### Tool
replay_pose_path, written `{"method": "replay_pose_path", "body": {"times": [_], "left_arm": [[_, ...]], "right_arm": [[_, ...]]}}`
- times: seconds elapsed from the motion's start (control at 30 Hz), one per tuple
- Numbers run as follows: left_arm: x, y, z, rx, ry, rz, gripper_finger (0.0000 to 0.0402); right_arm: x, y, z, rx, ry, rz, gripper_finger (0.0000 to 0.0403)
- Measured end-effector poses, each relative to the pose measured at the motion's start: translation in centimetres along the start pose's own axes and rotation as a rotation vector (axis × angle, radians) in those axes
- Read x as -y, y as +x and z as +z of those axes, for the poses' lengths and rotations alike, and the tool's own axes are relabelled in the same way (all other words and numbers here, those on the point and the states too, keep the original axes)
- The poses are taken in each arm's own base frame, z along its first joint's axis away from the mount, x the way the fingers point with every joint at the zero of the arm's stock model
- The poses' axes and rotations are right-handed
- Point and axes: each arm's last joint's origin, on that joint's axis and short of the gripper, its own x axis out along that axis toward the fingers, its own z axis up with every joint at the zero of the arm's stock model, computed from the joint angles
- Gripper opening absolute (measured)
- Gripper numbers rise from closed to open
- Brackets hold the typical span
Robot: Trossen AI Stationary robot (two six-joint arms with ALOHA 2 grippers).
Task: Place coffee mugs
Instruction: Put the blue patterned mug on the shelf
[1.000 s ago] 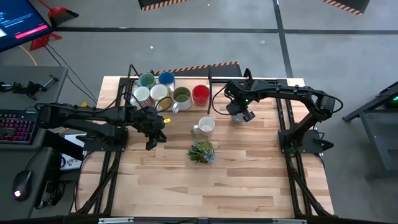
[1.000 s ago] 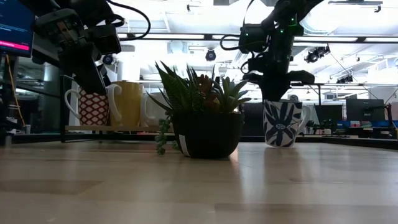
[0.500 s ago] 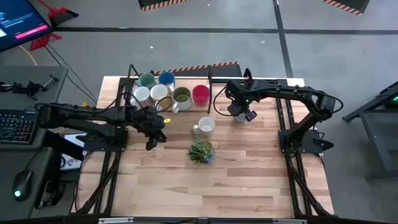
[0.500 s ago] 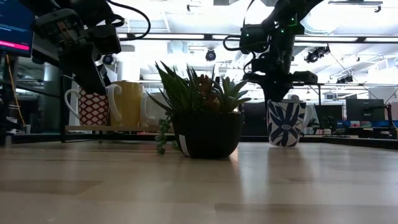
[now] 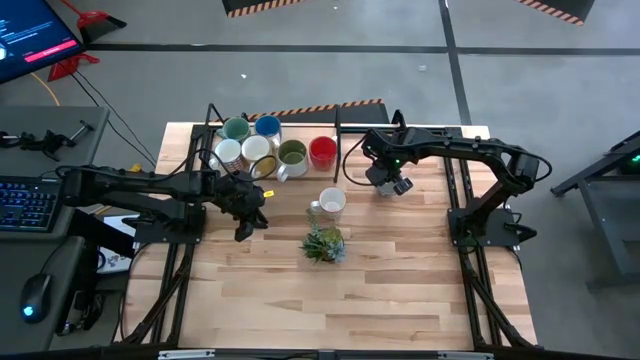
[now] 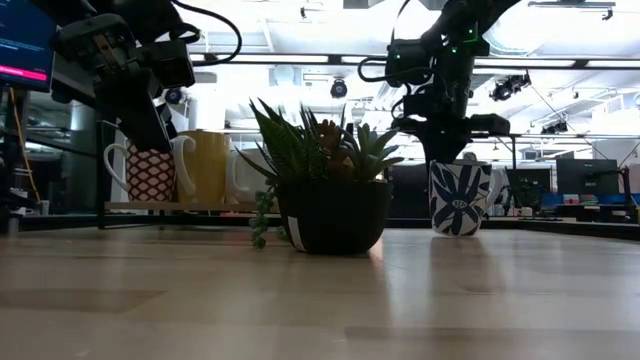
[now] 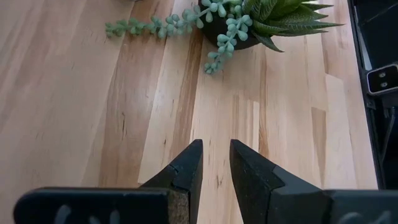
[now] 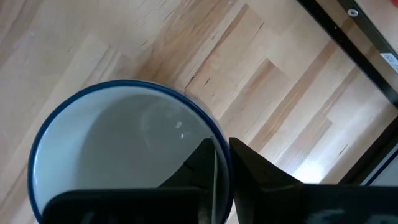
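High view: pale wood-plank table [image 5: 400, 290] with both dark arms over it. Left arm reaches in from the left edge; left gripper [image 5: 243, 232] hangs over bare planks left of the small spiky green plant in a dark pot [image 5: 324, 244]. Left wrist view shows its fingers [image 7: 189, 163] with a narrow gap, nothing between them. Right arm reaches in from the right edge; right gripper [image 5: 390, 186] sits over the back-right part of the table.

Cluster of ceramic mugs at the back edge: teal mug [image 5: 236, 129], blue mug [image 5: 267, 127], two white mugs [image 5: 229, 153], olive green mug [image 5: 292, 153], red mug [image 5: 322, 150]. White mug [image 5: 331, 201] stands alone, just behind the plant.

Low view: white mug with dark blue leaf pattern [image 6: 458, 198] stands upright on the table, right gripper directly above it. Right wrist view: that mug's blue rim [image 8: 81, 99] and white inside take up the lower left of the frame; the fingers [image 8: 208, 160] straddle the rim wall, one inside, one outside, gap very narrow. Can't tell if they are pinching it or just off it.

Patterned red-and-white mug [image 6: 150, 172] and yellow mug [image 6: 205, 167] show behind the plant in the low view.
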Motion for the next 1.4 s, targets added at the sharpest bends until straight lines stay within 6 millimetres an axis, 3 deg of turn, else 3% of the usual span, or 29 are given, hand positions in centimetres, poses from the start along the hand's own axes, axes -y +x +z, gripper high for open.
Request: {"method": "replay_pose_path", "body": {"times": [0.4,0.9,1.03,1.4], "left_arm": [[0.0,0.0,0.0,0.000,-0.005,0.000,0.0071],[0.0,0.0,0.0,0.001,-0.006,0.002,0.0071],[0.0,0.0,0.0,0.001,-0.006,0.004,0.0071],[0.0,0.0,0.0,0.001,-0.006,0.004,0.0071]], "right_arm": [[0.4,0.0,-0.1,-0.069,-0.072,-0.069,0.0027],[0.1,1.2,-0.5,-0.151,-0.047,-0.113,0.0117],[0.3,1.2,-0.6,-0.204,0.022,-0.171,0.0119],[-0.5,1.1,0.9,-0.219,-0.021,-0.183,0.0119]]}}
